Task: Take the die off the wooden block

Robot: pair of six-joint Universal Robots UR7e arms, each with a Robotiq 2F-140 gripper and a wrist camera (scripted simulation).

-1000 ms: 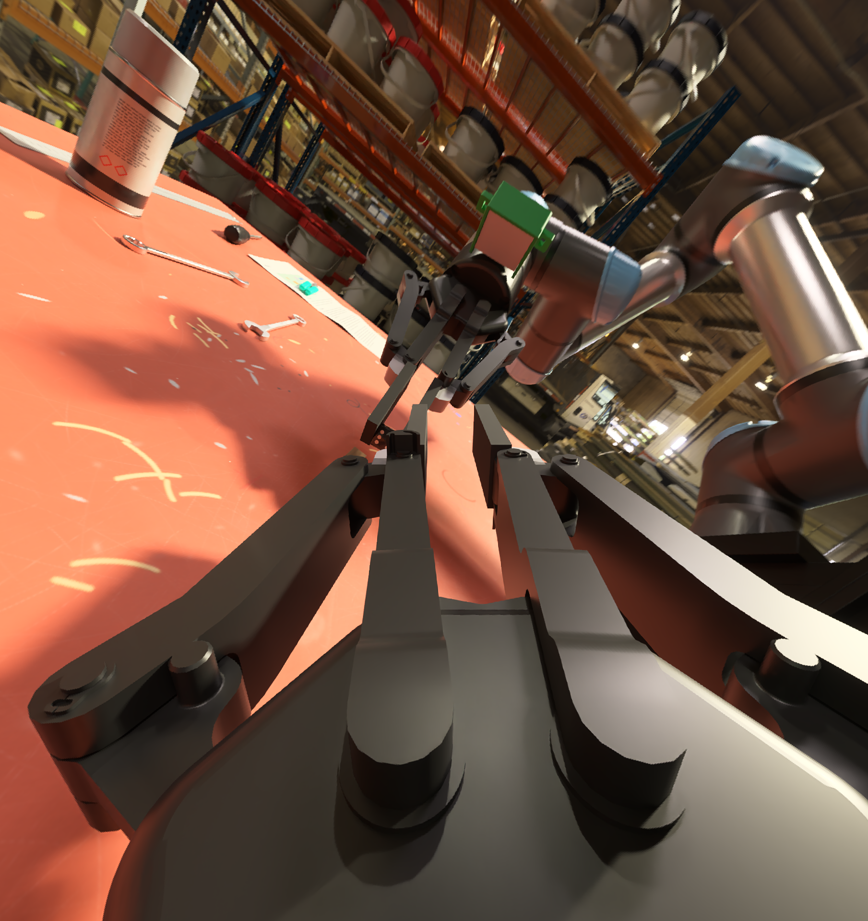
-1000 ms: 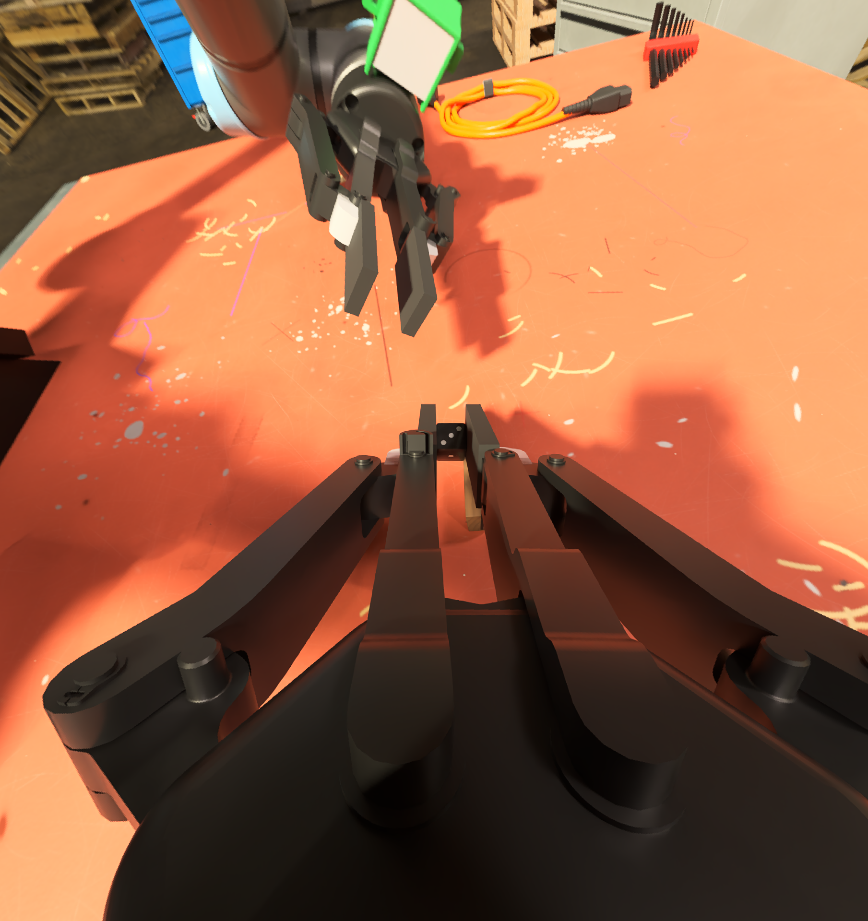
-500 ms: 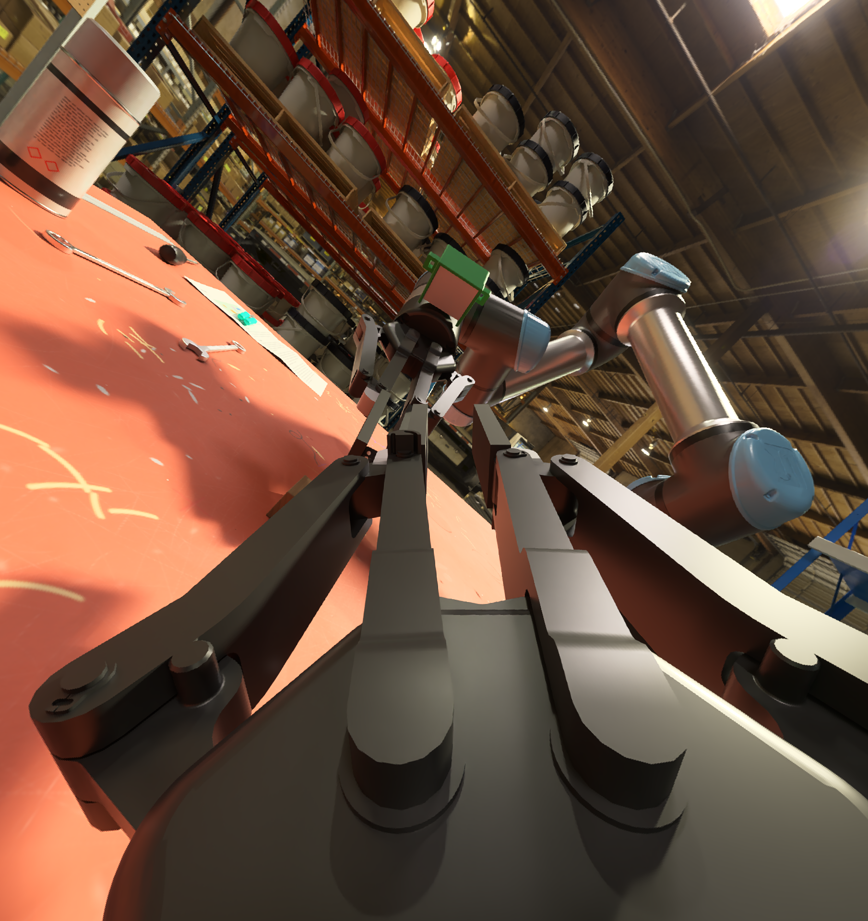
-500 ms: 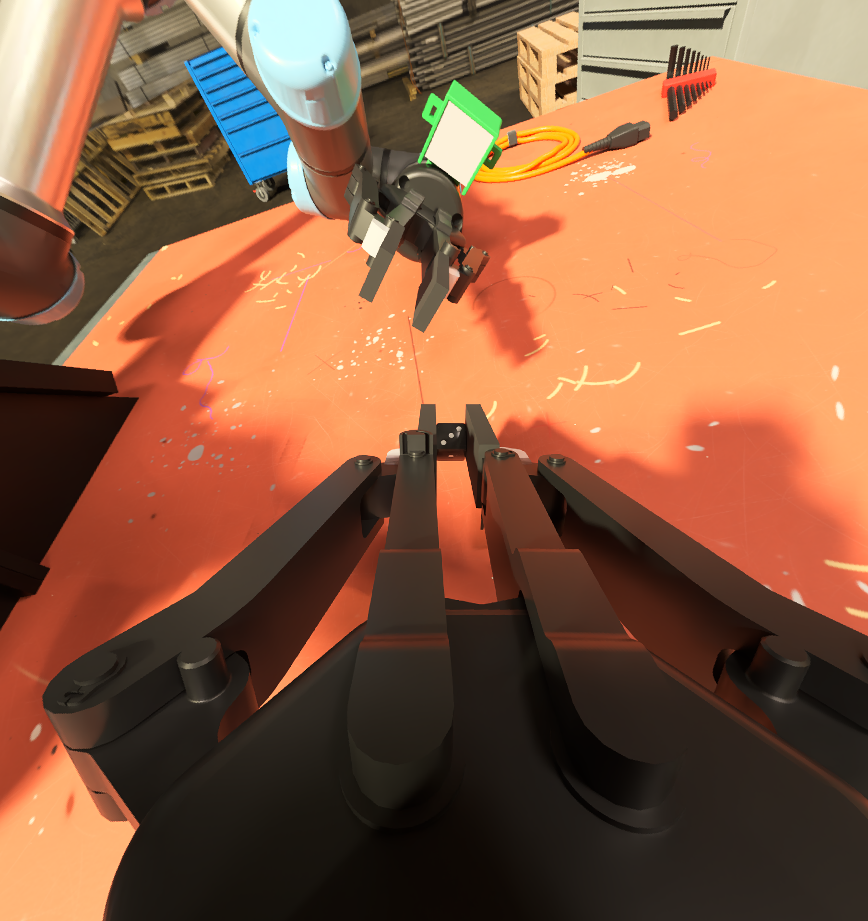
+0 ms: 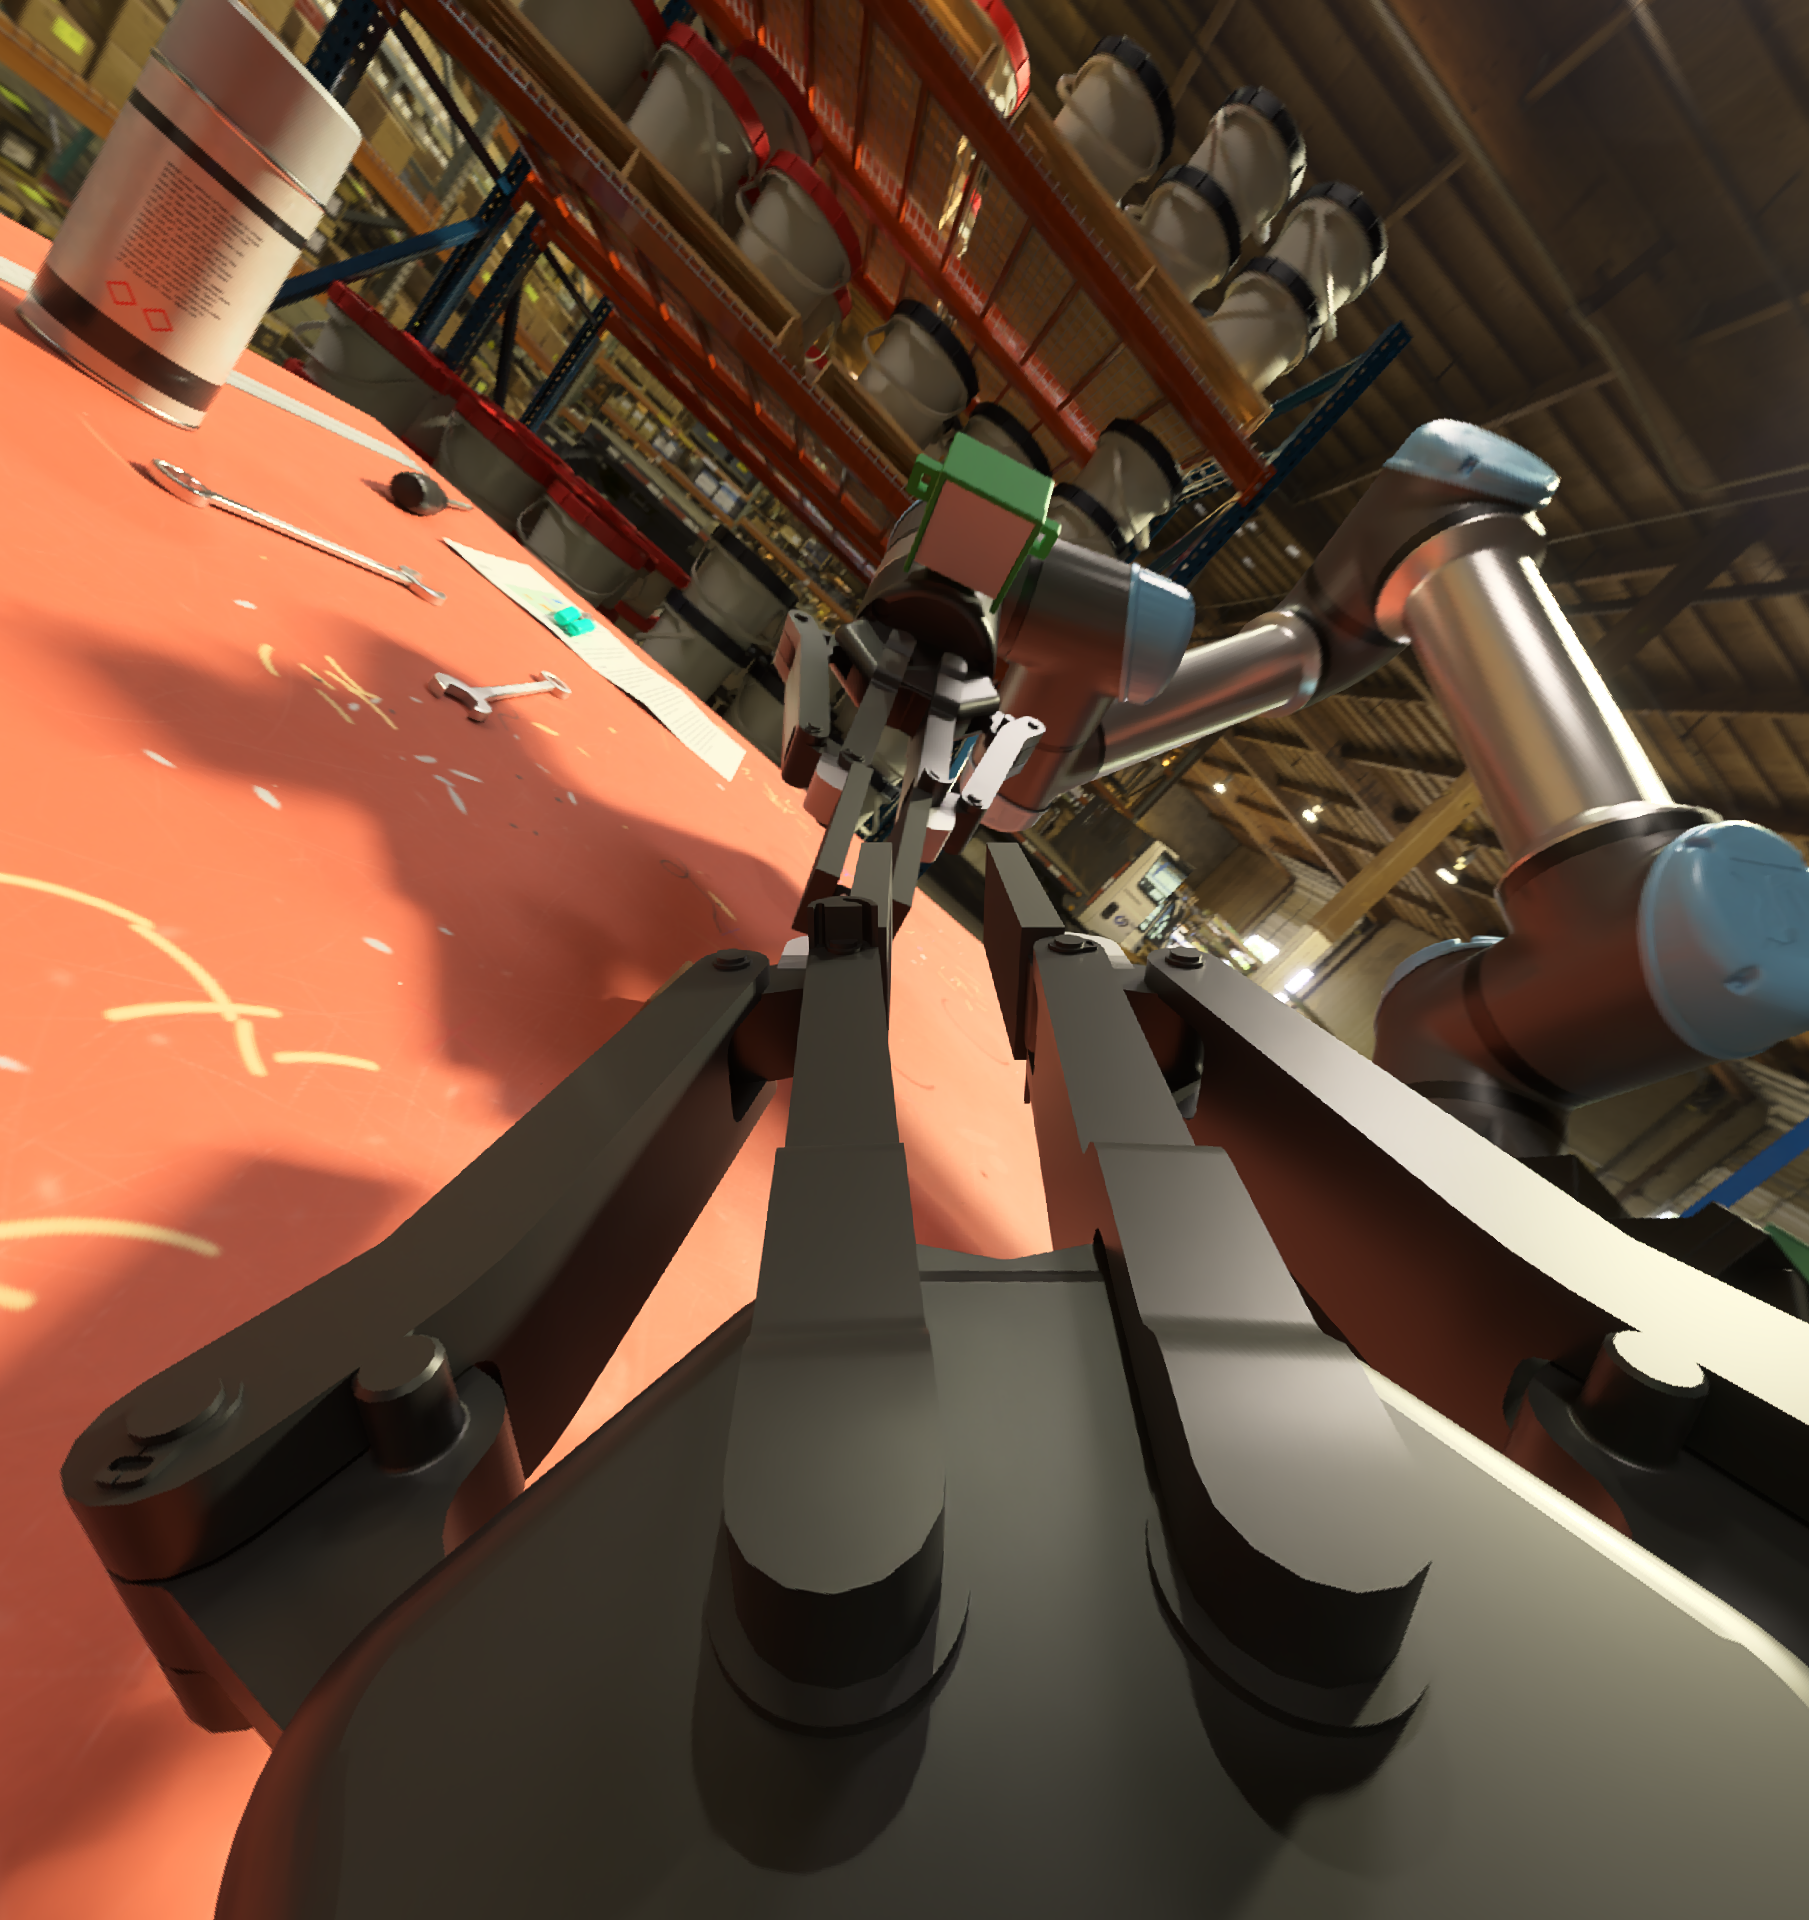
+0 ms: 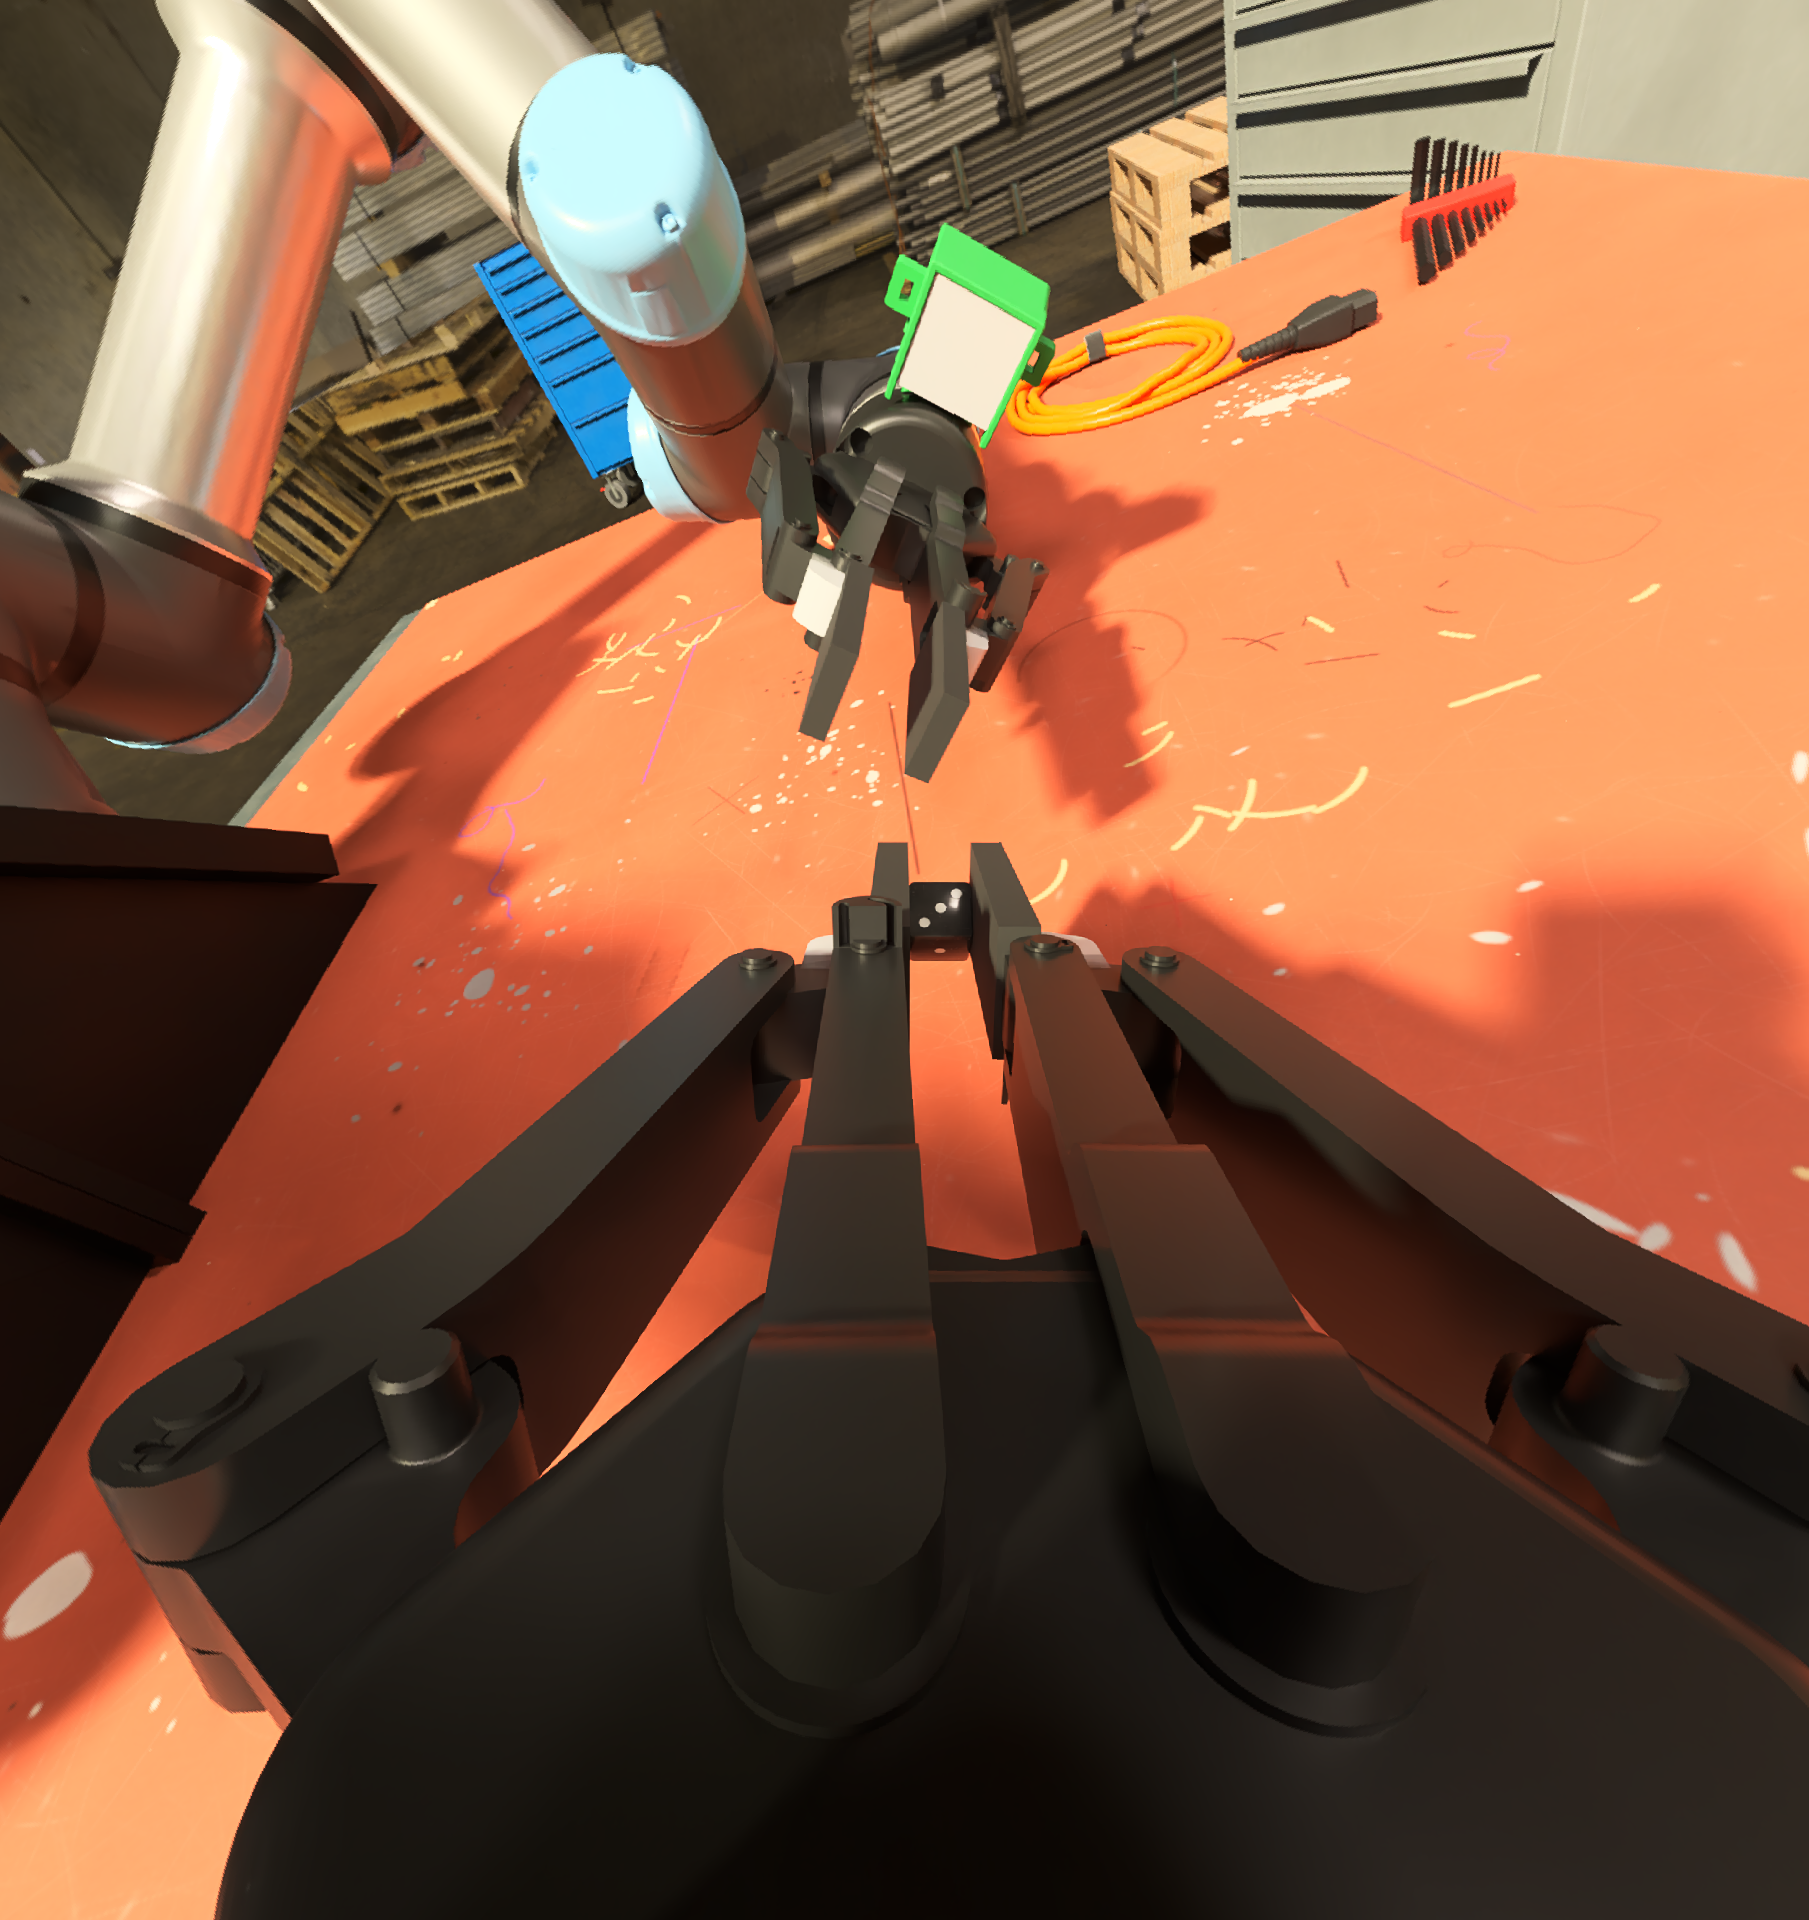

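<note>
My right gripper [image 6: 939, 883] is shut on the black die with white pips [image 6: 938, 907] and holds it above the orange table [image 6: 1399, 935]. The wooden block is not in either view. My left gripper [image 5: 939, 883] has its fingers a little apart with nothing between them. It also shows in the right wrist view [image 6: 869, 727], hanging over the table beyond the die. In the left wrist view the right gripper [image 5: 869, 862] points down just beyond my left fingertips, and the die cannot be made out there.
A white can [image 5: 193, 208], two wrenches [image 5: 297, 530] [image 5: 495, 691] and a paper sheet [image 5: 599, 655] lie on the table's far side. An orange cable [image 6: 1128, 374] and a red hex-key set [image 6: 1456, 208] lie at the opposite end. A dark box [image 6: 100, 987] stands beside the table.
The right gripper has lifted the die off the wooden block, which has dropped out of the right wrist view. The left gripper now looks farther from the die.
</note>
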